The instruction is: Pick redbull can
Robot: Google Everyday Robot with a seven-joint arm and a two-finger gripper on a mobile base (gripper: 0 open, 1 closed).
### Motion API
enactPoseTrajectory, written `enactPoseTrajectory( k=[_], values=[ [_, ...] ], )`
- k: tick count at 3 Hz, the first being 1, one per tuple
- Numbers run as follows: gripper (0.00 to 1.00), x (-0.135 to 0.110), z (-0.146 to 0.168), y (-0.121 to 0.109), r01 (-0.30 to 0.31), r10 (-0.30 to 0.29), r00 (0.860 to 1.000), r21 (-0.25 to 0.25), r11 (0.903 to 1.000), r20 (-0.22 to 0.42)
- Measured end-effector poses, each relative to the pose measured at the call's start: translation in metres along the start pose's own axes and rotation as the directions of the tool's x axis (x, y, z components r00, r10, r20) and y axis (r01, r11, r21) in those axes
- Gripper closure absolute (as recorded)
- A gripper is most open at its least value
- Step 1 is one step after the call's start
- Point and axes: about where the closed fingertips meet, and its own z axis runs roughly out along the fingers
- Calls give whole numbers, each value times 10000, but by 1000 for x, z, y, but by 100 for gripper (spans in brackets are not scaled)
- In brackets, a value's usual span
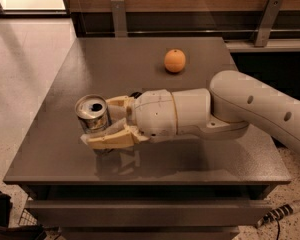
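Note:
The redbull can (91,112) is a silver can with a shiny top and a dark drinking hole, at the front left of the dark table (125,64). My gripper (96,124) reaches in from the right on a white arm (240,106). Its two beige fingers (110,138) are shut on the can's sides, one behind it and one in front. The can is upright and appears held just above the tabletop, with a shadow below it.
An orange (174,60) sits at the back right of the table. A dark sliver of a flat wrapper (135,93) peeks out behind the wrist. A wooden wall with metal brackets (119,16) runs behind the table. Tiled floor lies to the left.

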Motion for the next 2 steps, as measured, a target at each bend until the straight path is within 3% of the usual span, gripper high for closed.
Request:
enactPoseTrajectory(
  k=[2],
  values=[
    [100, -47, -6, 0, 1101, -1100, 9936, 15, 9939, -268]
  ],
)
